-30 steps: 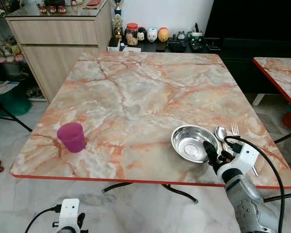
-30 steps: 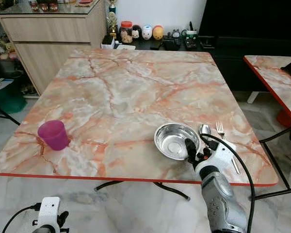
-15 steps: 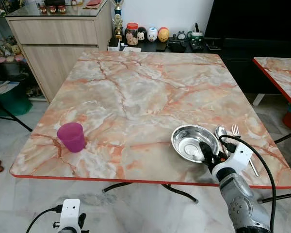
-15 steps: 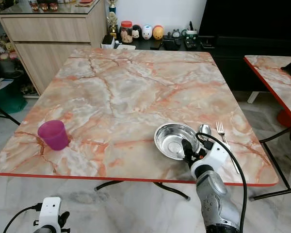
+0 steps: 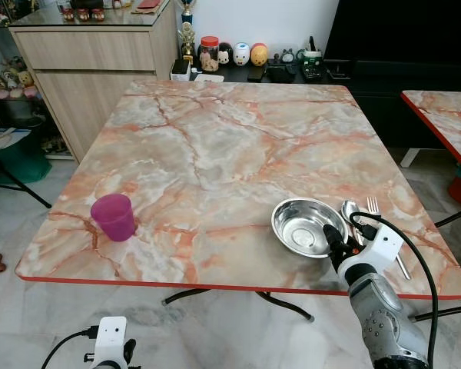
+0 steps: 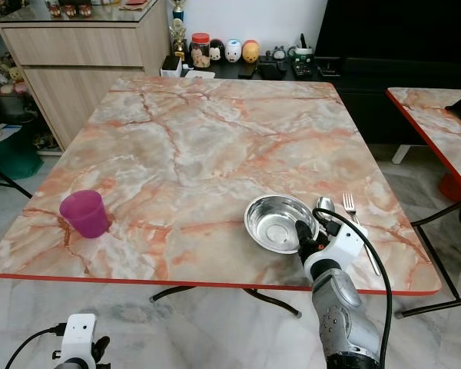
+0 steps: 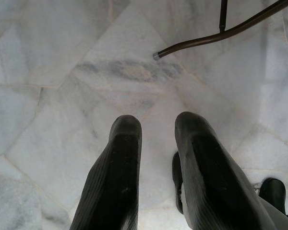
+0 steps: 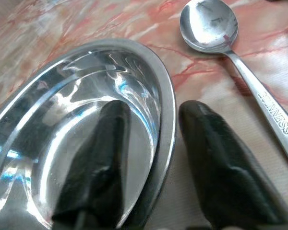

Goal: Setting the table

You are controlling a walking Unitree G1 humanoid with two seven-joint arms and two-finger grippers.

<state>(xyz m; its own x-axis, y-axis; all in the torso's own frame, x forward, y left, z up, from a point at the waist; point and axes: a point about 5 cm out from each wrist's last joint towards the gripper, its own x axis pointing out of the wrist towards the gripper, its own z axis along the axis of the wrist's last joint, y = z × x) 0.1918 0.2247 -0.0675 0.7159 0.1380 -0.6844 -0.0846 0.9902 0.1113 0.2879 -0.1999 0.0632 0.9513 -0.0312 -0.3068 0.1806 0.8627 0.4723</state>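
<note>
While the left gripper [image 7: 156,158] hangs open, the right gripper [image 8: 149,158] straddles the steel bowl's [image 5: 306,224] rim, near the table's [image 5: 215,146] front edge.

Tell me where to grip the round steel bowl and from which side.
Grip the round steel bowl by its thin raised rim on the near right, coming from the table's near edge. The right end effector already straddles it there, one finger inside, one outside beside the steel spoon.
</note>
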